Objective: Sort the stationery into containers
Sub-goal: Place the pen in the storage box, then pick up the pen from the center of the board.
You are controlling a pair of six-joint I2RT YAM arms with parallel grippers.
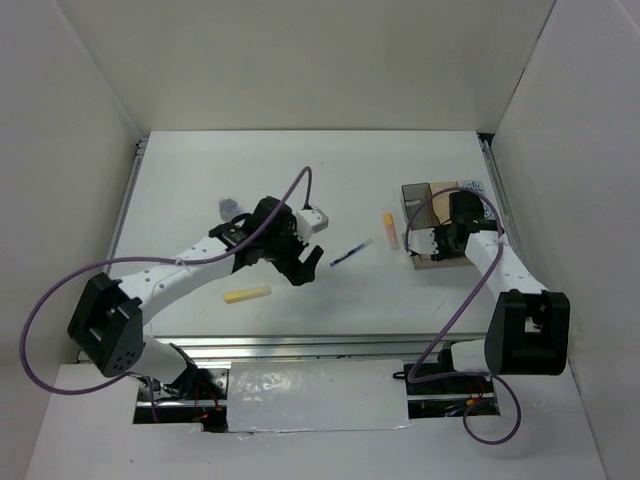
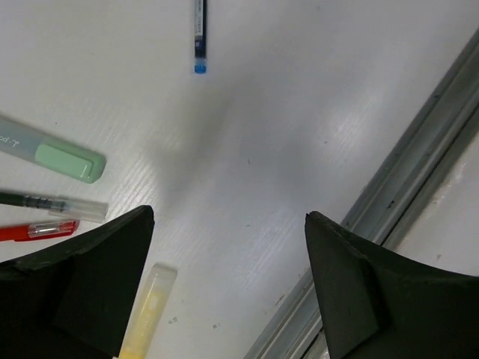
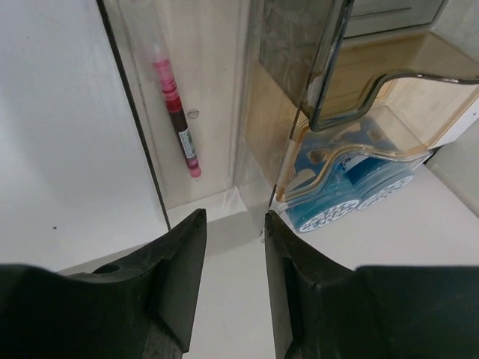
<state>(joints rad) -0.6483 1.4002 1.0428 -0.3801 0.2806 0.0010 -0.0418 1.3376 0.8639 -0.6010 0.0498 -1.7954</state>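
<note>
Left gripper [image 2: 228, 217] is hanging low over the white table [image 2: 284, 112], fingers spread wide, nothing between them. A blue pen [image 2: 199, 37] is lying just ahead of it. A green highlighter [image 2: 56, 155], a dark pen [image 2: 52, 203] and a loose red pen [image 2: 34, 231] are lying off to one side, and a yellow highlighter [image 2: 150, 307] is poking out beside one finger. Across the table, the right gripper [image 3: 234, 217] is hovering at the tinted organiser box [image 3: 359, 82], fingers parted a little and pinching nothing. A boxed red pen [image 3: 176, 112] is lying in its long narrow compartment, and blue tape rolls [image 3: 337, 198] are showing through the curved wall.
</note>
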